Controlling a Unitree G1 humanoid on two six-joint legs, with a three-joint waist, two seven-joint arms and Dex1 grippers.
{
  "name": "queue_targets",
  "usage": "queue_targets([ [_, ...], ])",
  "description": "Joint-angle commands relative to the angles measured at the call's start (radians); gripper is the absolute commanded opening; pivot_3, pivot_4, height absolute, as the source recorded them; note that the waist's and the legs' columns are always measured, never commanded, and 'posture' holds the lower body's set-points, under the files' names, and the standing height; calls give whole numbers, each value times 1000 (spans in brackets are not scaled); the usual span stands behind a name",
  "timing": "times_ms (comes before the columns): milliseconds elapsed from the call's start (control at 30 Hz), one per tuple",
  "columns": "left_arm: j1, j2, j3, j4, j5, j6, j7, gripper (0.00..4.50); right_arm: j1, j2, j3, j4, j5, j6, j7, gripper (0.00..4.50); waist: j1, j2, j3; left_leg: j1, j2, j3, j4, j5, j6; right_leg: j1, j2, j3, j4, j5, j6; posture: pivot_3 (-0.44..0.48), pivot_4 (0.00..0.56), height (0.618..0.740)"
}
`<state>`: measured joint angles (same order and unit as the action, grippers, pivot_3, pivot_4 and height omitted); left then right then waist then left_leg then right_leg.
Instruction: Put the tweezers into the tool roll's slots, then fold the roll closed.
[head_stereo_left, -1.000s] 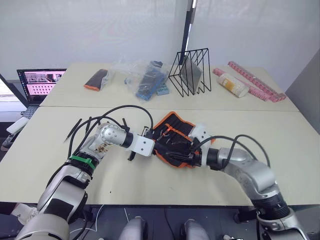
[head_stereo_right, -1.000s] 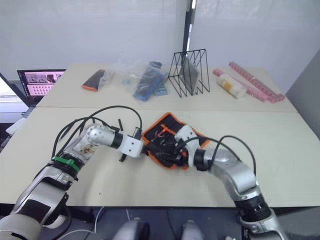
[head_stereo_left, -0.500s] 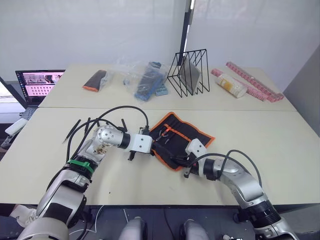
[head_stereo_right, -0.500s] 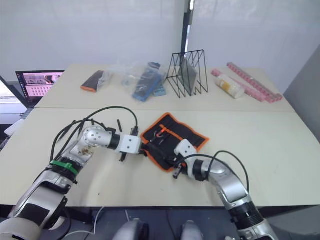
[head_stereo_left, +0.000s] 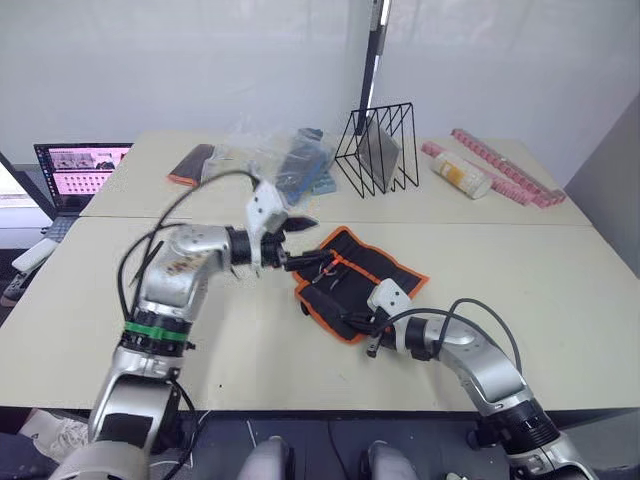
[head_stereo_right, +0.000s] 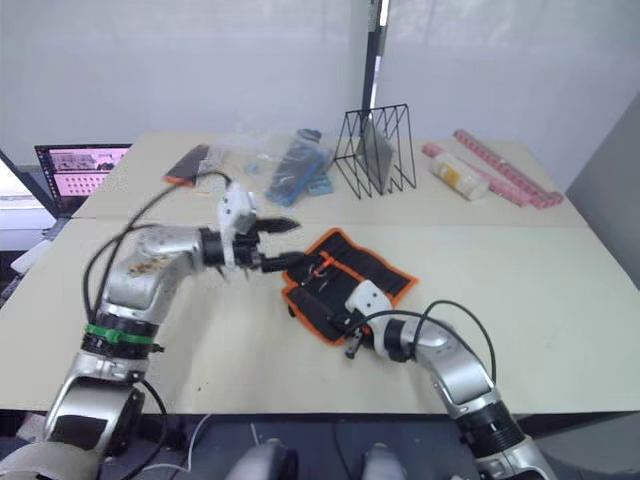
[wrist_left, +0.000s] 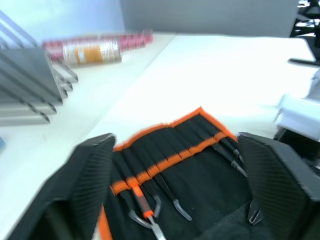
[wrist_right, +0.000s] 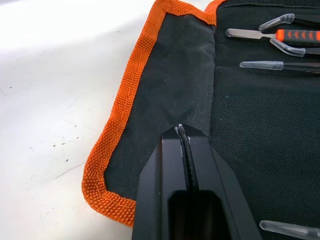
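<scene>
The tool roll (head_stereo_left: 392, 266) lies unfolded on the near table, black with orange trim. Several tweezers (wrist_left: 226, 150) sit in its slots with their tips showing, next to a tool with an orange handle (wrist_right: 299, 36). My left gripper (head_stereo_left: 305, 242) hangs open in the air above the roll's left end, with nothing between its fingers (wrist_left: 92, 185). My right gripper (head_stereo_left: 370, 340) is shut, its tips (wrist_right: 182, 131) resting on the black flap by the roll's near orange edge (wrist_right: 125, 100).
On the far table stand a black wire rack (head_stereo_left: 380, 145), a clear plastic bag of items (head_stereo_left: 285, 160), a small black-and-orange pouch (head_stereo_left: 192, 160), a bottle (head_stereo_left: 465, 170) and a pink strip (head_stereo_left: 510, 165). A laptop (head_stereo_left: 80, 165) sits at far left.
The roll, partly folded a second ago, now lies flat and open. My left gripper has risen off the table and opened. My right gripper has shut and drawn back to the near edge.
</scene>
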<state>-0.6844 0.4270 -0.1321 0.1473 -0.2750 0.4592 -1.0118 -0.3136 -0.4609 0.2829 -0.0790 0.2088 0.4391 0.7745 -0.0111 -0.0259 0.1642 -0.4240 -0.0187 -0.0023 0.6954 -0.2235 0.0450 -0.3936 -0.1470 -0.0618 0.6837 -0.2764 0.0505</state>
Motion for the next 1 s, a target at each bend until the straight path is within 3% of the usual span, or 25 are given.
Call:
queue_targets([
  [33, 27, -45, -26, -62, 14, 37, 81, 2415, 25, -8, 25, 32, -30, 48, 0, 0, 0, 0, 0, -1, 0, 0, 0, 0, 0, -1, 0, 0, 0, 0, 0, 0, 150, 685],
  [267, 72, -148, -92, 6, 116, -2, 241, 84, 26, 7, 38, 32, -39, 76, -14, 0, 6, 0, 0, 0, 0, 0, 0, 0, 0, 1, 0, 0, -3, 0, 0, 0, 150, 685],
  [567, 212, -123, -99, -47, 159, -55, 282, 30, -21, 0, 59, 41, -52, 124, -6, 0, 0, 0, 0, 1, 1, 0, -1, 0, 0, 1, 0, 0, -3, 0, 0, 0, 150, 685],
  [800, 267, -75, 18, 185, 157, -339, 302, 30, -17, -48, 96, -24, -60, 231, 22, 0, 5, 1, -1, 2, 1, 0, -1, 0, 0, 1, -1, -1, -4, 0, -1, 0, 150, 685],
  [1000, 238, -76, 77, 288, 110, -393, 302, 30, -20, -82, 96, -60, -52, 289, 28, 0, 12, 3, -4, 3, 1, 0, -2, -1, 0, 0, -1, -2, -7, 0, 0, 0, 150, 685],
])
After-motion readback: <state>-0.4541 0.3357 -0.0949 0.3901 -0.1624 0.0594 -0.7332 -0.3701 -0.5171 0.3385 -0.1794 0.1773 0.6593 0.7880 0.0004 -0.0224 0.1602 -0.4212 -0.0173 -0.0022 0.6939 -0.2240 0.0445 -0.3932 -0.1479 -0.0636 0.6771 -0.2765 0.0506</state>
